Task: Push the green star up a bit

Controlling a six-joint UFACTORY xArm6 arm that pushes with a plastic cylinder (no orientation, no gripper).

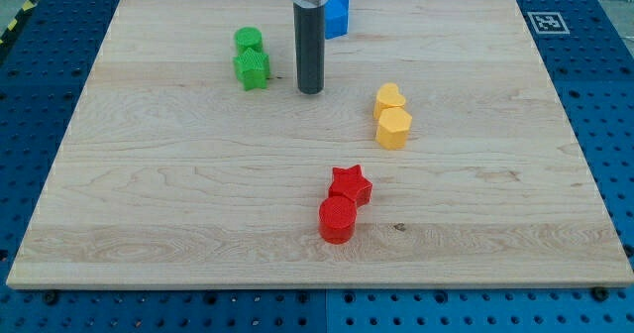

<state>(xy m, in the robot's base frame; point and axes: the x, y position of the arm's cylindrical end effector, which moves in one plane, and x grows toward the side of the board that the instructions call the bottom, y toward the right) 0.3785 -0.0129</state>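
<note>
The green star (253, 68) lies on the wooden board (178, 194) at the upper left, touching a green round block (248, 40) just above it. My tip (310, 89) rests on the board to the right of the green star, a short gap away and slightly lower than it. The rod rises from there to the view's top.
A blue block (339, 14) sits at the top, partly hidden behind the rod. A yellow heart (389, 98) touches a yellow hexagon (394, 128) at right of centre. A red star (350, 184) touches a red cylinder (337, 219) at lower centre.
</note>
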